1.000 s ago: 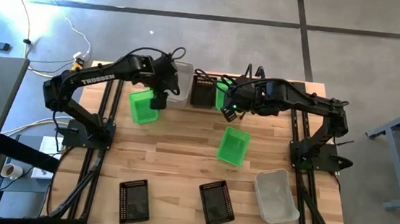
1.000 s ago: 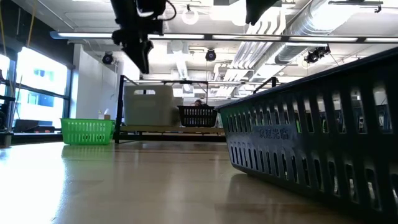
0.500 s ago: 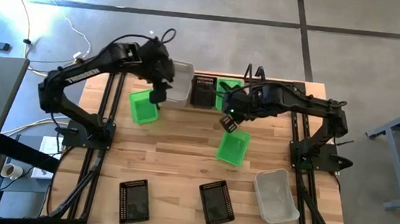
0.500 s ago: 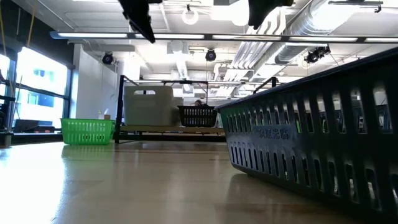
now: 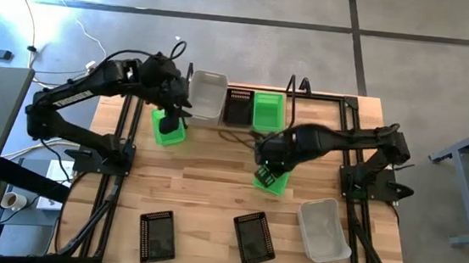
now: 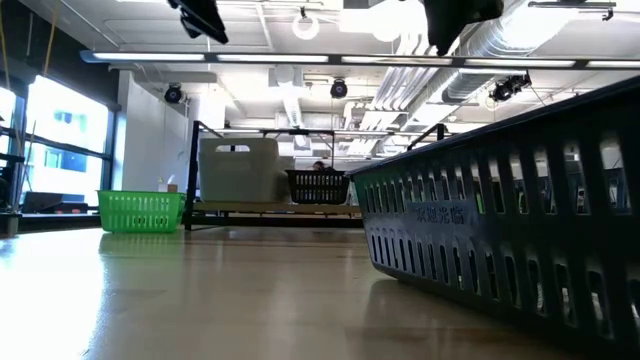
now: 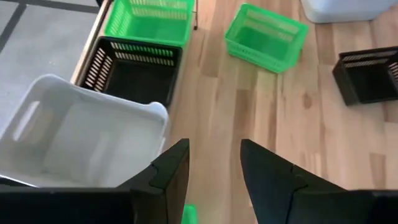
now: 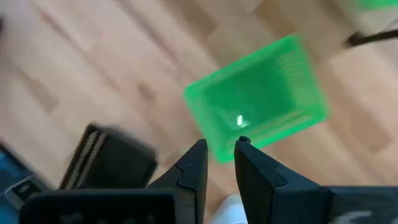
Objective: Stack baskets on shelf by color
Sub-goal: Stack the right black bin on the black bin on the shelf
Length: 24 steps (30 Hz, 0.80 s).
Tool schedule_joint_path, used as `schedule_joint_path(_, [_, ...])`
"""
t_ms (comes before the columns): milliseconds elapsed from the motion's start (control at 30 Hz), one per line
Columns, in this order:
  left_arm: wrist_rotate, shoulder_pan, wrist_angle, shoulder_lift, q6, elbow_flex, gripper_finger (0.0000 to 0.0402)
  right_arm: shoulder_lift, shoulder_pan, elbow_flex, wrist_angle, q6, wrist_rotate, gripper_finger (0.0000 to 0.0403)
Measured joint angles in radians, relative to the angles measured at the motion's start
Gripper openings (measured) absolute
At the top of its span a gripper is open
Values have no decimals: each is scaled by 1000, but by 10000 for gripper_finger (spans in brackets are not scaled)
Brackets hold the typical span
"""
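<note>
High view shelf: the shelf [image 5: 306,97] at the table's far edge holds a whitish basket [image 5: 207,94], black basket [image 5: 238,105] and green basket [image 5: 268,111], long axes running front to back.
Loose green basket: [image 5: 271,177] mid-table, tilted, under the right gripper [image 5: 264,157].
Right gripper: fingers narrowly apart, empty.
Left gripper: [image 7: 214,171] open, over another green basket [image 5: 167,129].
Low view only: room ceiling, pipes.
Surface: wooden table [image 5: 204,188].

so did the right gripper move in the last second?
Yes. In the high view the right gripper has swung from beside the shelf toward the table's middle, now over the loose green basket.
</note>
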Motion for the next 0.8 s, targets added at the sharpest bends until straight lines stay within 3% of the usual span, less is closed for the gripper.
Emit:
schedule_joint_path(433, [-7,-65,46,-58,-55,-72,134,1,221,-135,320,-10,-175,67])
schedule_joint_path(667, [-9,-65,47,-57,-55,-72,132,1,337,-212,513,-27,-174,71])
schedule_joint_path(800, [-9,-65,47,-57,-55,-72,132,1,386,-270,591,7,-162,94])
